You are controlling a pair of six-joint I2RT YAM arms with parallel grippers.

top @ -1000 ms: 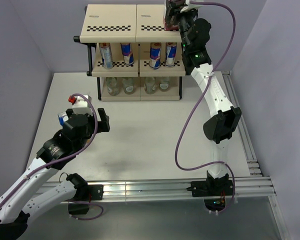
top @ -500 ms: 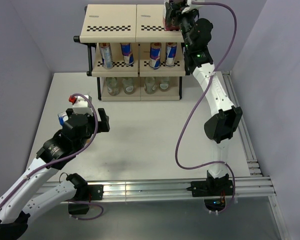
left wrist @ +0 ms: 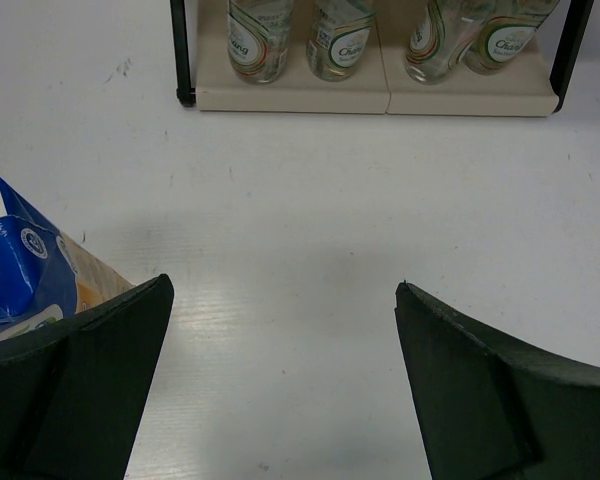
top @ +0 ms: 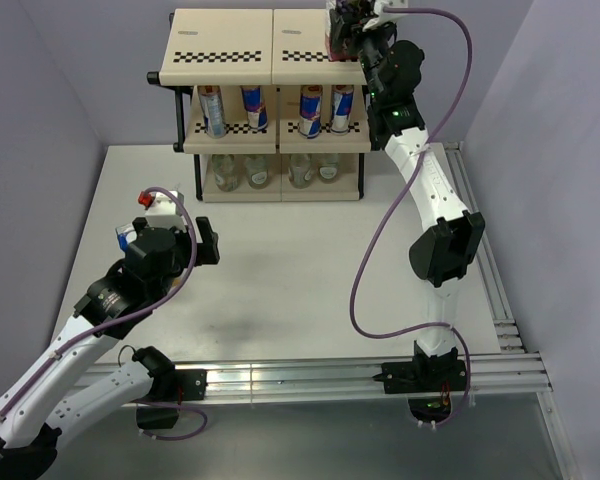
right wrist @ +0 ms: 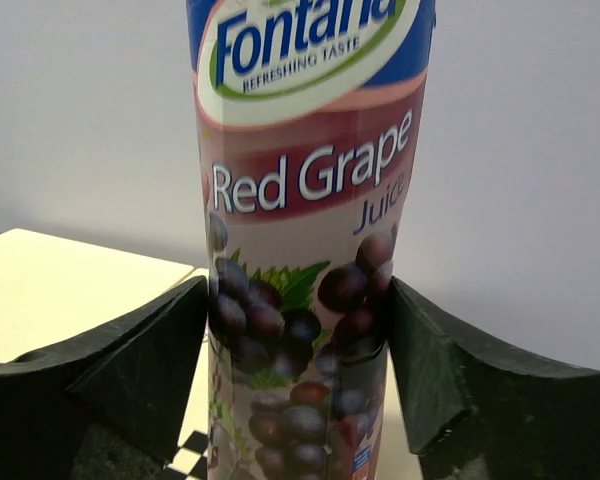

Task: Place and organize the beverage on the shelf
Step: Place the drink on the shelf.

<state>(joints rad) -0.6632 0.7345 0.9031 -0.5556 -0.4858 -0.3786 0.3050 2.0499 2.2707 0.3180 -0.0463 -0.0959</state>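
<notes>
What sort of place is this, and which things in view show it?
Probably a robotics lab cell staged as a shop: a left arm and right arm bolted at a white table, plain walls around it, and a small shelf with cans and bottles.

purple grape carton [right wrist: 300, 250], checkered cream shelf [top: 225, 30]

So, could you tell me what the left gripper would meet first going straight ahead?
Probably the bare table, short of the bottles on the shelf; depth is unclear.
</notes>
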